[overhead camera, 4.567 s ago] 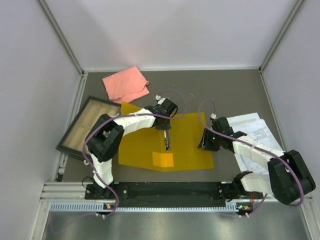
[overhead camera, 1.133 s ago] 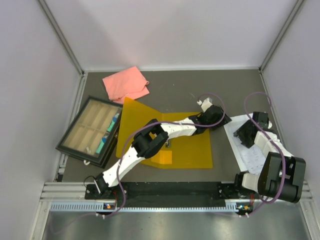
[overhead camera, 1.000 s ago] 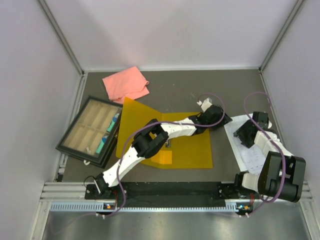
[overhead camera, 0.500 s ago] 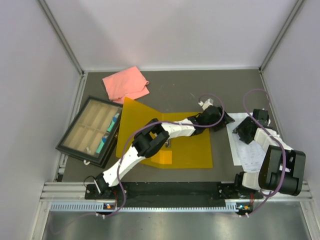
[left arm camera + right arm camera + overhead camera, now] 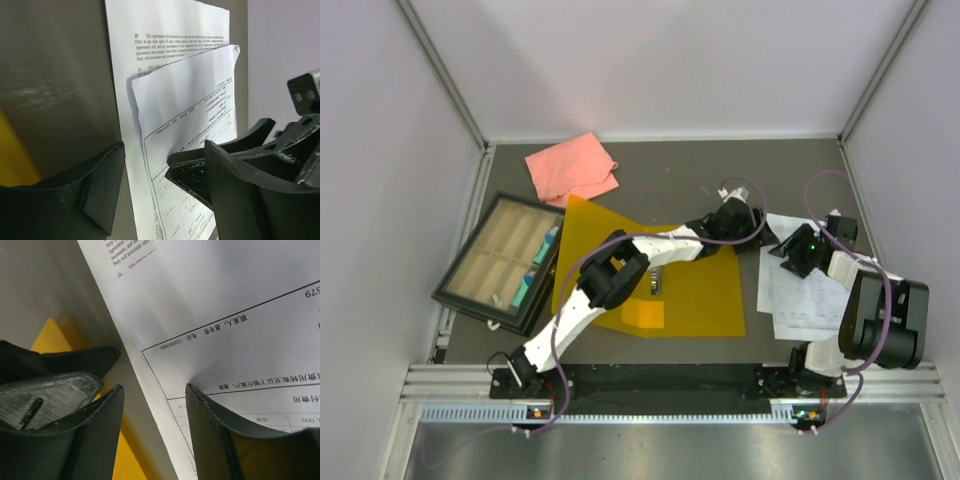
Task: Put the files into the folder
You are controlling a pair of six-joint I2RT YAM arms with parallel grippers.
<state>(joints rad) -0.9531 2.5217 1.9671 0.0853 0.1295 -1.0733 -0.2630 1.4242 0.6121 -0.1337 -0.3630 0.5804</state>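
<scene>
Grey walls close in a dark table (image 5: 660,170), and we see both pincers close together over its right half. Our left pincer (image 5: 164,146) stands wide with nothing clamped, its 2 fingers straddling one edge of the files (image 5: 805,300), which lie on the table right beneath it. Our right pincer (image 5: 153,389) faces it from just beside, tips down over the same sheets. Its jaws are partly apart, the paper's edge runs through the gap, and we see no sheet pinched. By those tips the top sheet bows up off the one below. The folder (image 5: 695,290) lies open, one cover tilted up, on the other side of our left pincer from the files, with a strip of bare table between. Well beyond the folder from both pincers sit a pink cloth (image 5: 572,167) and a black-framed tray (image 5: 500,262).
</scene>
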